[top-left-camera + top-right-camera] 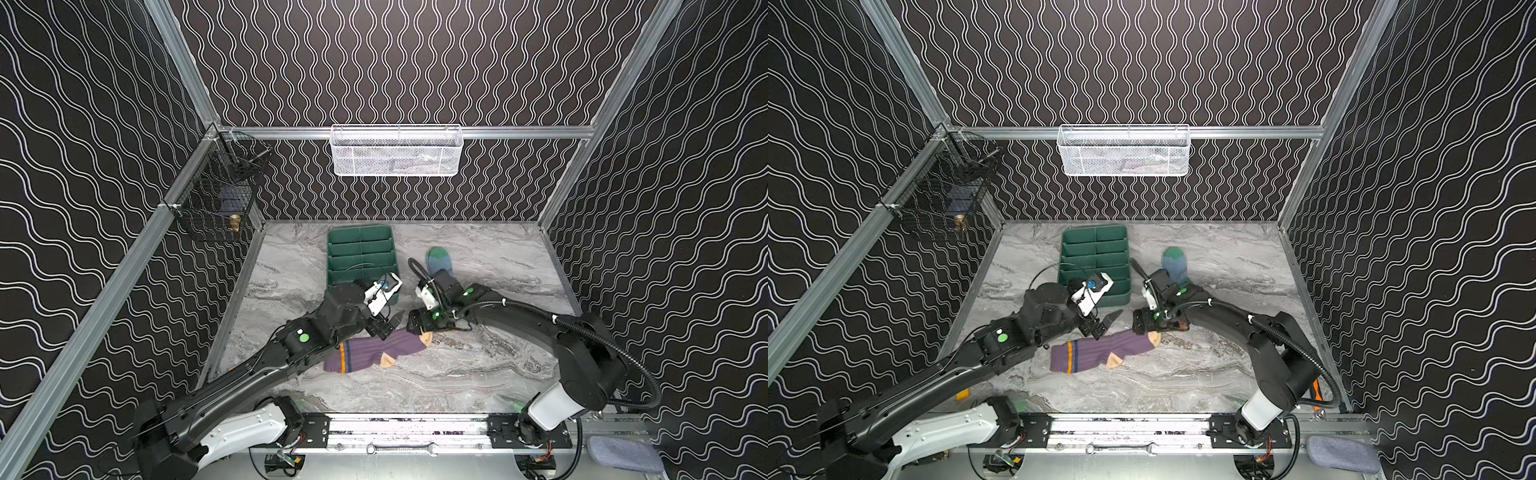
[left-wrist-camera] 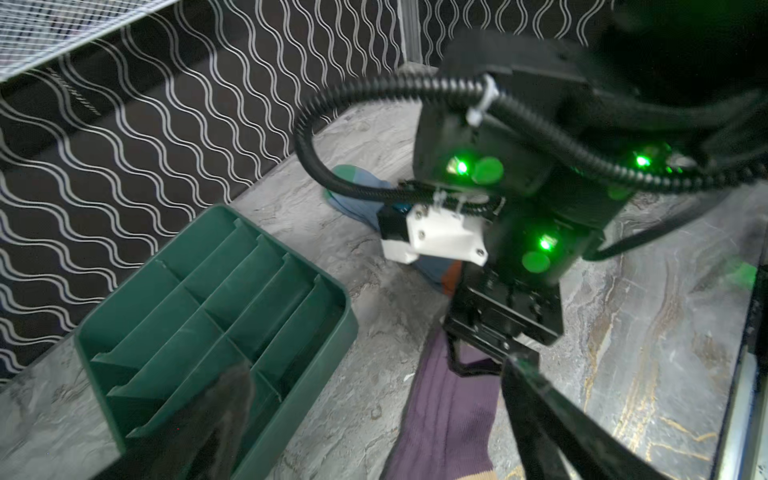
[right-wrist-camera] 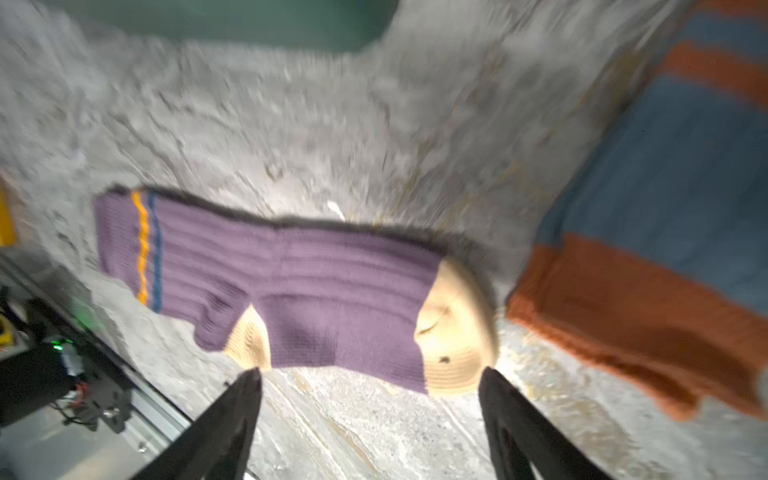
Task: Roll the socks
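Two socks lie flat on the marbled table (image 1: 478, 374). In both top views, the purple sock (image 1: 374, 353) lies at lower centre, striped cuff to the left and tan toe to the right. The blue sock (image 1: 439, 259) lies above it at centre right, green toe toward the back wall, and the right arm covers the rest of it. The left gripper (image 1: 388, 326) hovers well above the purple sock's upper edge with its jaws spread and empty. The right gripper (image 1: 417, 330) is at the tan toe; its jaws are well apart. The green divided tray (image 1: 332, 266) is at centre, behind the left gripper. In the left wrist view, the left gripper's fingers (image 2: 536, 399) stand wide apart, one over the tray's corner and one beside the purple sock, with nothing between them. In the right wrist view, which is blurred, the right gripper's fingers (image 3: 245, 399) are well apart. Their tips are at the purple sock's edge, one by the tan heel and one by the toe, gripping nothing. The blue sock's orange cuff lies near that toe, not touching it.
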{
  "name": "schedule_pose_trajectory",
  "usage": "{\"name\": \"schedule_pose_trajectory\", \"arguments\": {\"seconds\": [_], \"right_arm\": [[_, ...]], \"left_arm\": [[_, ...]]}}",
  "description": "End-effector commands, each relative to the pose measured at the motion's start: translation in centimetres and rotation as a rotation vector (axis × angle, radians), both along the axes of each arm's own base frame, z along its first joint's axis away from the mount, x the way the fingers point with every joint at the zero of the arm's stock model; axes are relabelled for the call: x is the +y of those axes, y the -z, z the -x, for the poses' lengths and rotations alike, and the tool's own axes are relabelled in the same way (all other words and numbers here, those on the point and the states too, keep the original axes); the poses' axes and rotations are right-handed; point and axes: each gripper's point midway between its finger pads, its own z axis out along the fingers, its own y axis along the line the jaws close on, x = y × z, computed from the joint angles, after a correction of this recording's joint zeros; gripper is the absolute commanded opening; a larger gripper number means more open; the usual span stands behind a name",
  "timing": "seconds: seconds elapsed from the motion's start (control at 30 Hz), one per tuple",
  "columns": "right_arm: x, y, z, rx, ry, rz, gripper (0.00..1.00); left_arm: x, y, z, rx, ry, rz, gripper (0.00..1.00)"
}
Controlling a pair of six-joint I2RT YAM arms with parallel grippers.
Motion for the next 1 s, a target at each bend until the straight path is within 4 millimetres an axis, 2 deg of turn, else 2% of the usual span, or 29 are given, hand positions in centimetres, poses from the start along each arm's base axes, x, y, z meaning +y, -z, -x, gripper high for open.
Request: {"name": "schedule_pose_trajectory", "arguments": {"seconds": [0.0,0.07,0.2,0.3,0.4,0.53,0.6,0.77,0.87,0.97], "right_arm": [[1.2,0.6,1.3,0.008,-0.012,0.024,0.81],[2.4,0.7,1.9,-0.017,-0.045,0.05,0.79],[5.2,1.1,3.0,-0.021,-0.106,0.024,0.76],[7.0,2.0,3.6,0.007,-0.145,-0.009,0.74],[8.3,3.2,3.9,0.037,-0.167,-0.026,0.72],[10.5,3.6,4.3,0.066,-0.204,-0.087,0.72],[11.7,4.5,4.6,0.098,-0.221,-0.112,0.72],[14.6,5.1,4.6,0.14,-0.237,-0.178,0.72],[14.9,4.6,3.7,0.112,-0.22,-0.17,0.74],[13.3,2.1,1.5,0.042,-0.179,-0.176,0.77]], "left_arm": [[2.0,0.6,0.0,0.012,-0.08,-0.022,0.97],[3.0,0.2,0.4,0.018,-0.115,-0.001,0.97],[5.6,-1.7,1.2,0.005,-0.209,0.128,0.98],[7.3,-2.8,2.0,-0.005,-0.254,0.208,0.99],[8.7,-3.1,2.6,-0.009,-0.287,0.218,0.99],[10.0,-3.5,3.1,-0.021,-0.313,0.204,0.99],[10.6,-3.8,3.3,-0.031,-0.324,0.208,0.99],[11.2,-5.0,3.6,-0.06,-0.33,0.221,0.99],[11.0,-5.6,3.6,-0.071,-0.315,0.21,0.99],[9.8,-6.0,3.6,-0.081,-0.254,0.19,0.99]]}}
